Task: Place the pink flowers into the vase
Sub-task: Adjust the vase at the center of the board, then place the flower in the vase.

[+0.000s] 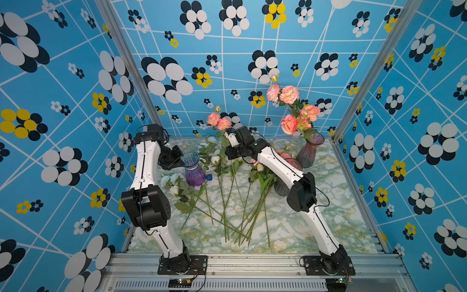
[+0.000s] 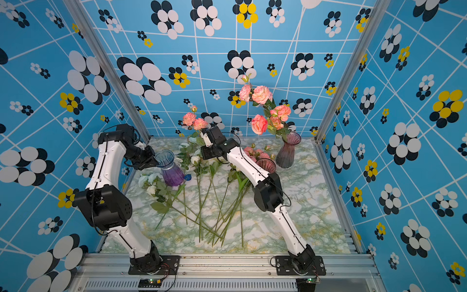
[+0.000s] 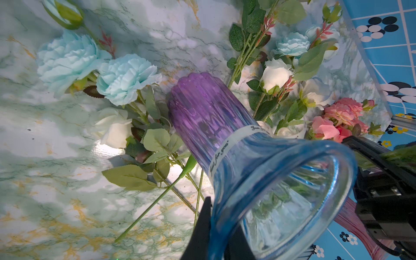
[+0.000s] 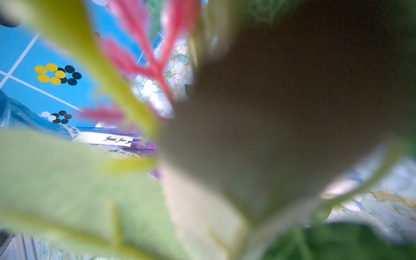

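Two pink flowers (image 1: 218, 121) held above right gripper (image 1: 228, 135)

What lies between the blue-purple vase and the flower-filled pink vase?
In both top views: white-flowered stems and the right gripper, shut on a pink flower stem.

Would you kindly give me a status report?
Left gripper shut on blue vase rim. Right gripper shut on pink stem, raised, not in vase. White flowers lie by its base.
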`<state>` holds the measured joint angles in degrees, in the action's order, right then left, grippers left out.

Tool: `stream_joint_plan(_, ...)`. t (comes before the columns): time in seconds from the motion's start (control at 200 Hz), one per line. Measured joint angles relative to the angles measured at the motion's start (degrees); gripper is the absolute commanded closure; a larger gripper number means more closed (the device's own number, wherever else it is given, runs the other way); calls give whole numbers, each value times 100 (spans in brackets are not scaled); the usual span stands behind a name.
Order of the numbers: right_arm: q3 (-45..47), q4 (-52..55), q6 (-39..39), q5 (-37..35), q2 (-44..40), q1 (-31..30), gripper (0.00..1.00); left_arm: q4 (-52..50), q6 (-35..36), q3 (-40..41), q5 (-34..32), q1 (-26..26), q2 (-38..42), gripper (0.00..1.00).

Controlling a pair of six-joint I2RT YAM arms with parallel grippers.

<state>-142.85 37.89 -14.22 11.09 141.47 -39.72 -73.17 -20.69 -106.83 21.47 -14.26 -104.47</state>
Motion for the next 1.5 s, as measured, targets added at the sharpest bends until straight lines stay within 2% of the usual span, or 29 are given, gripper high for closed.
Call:
stream_joint_plan(0.38, 0, 0, 0, 0, 0, 0, 100, -94, 289, -286, 26, -227, -227, 85)
stream_joint_plan(0.5, 0, 0, 0, 0, 0, 0, 100, -79, 365, -402, 46, -223, -319, 74)
stream_joint_plan(0.73, 0, 2, 2, 2, -2, 0, 100, -125, 470, -592, 17, -223, -422, 69)
stream_joint_plan(0.85, 0, 22, 4, 2, -26, 0, 100, -142, 553, -713, -57, -223, -420, 58)
stream_joint_plan(0.984, -42, 101, 31, 2, -74, 0, 100, -61, 575, -750, -98, -223, -409, 58)
stream_joint_plan(1.004, -61, 114, 37, 2, -74, 0, 100, -39, 577, -752, -98, -223, -407, 53)
stream_joint_plan(1.154, -254, 247, 96, -2, -90, 0, 100, 173, 590, -752, -142, -223, -240, 45)
stream_joint_plan(1.314, -457, 352, 184, -37, -339, 0, 100, 503, 643, -741, -184, -223, 149, 30)
stream_joint_plan(1.499, -791, 280, 302, -162, -824, -11, 100, 1176, 595, -437, -262, -223, 809, 1)
